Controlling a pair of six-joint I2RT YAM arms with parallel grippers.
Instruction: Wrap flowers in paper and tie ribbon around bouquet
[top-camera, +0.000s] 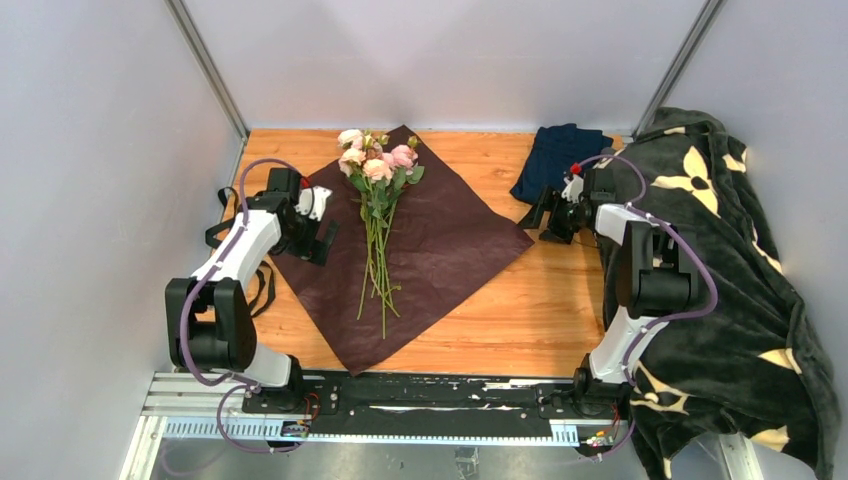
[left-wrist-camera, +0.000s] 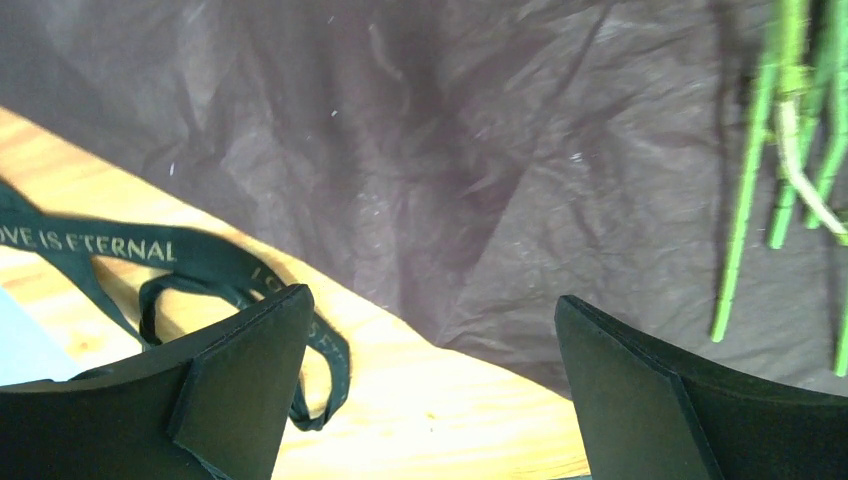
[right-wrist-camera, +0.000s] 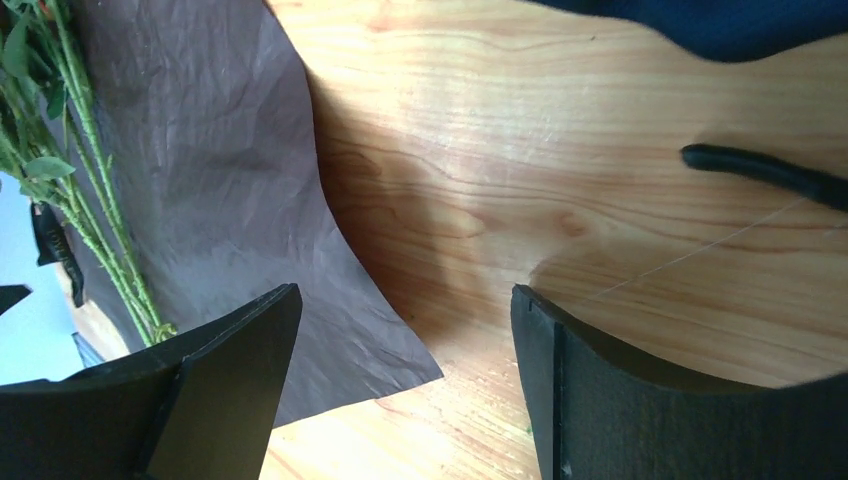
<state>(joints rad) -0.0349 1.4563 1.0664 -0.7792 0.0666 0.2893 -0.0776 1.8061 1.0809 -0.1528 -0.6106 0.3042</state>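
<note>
One crinkled maroon paper (top-camera: 450, 240) lies flat; one bunch of pink flowers (top-camera: 377, 168), blooms at twelve o'clock; left gripper (left-wrist-camera: 430, 330) and right gripper (right-wrist-camera: 405, 320) released.

pale grey walls (top-camera: 100, 150) enclose a wooden table (top-camera: 540, 310) with metal corner posts (top-camera: 205, 65), evenly lit
</note>
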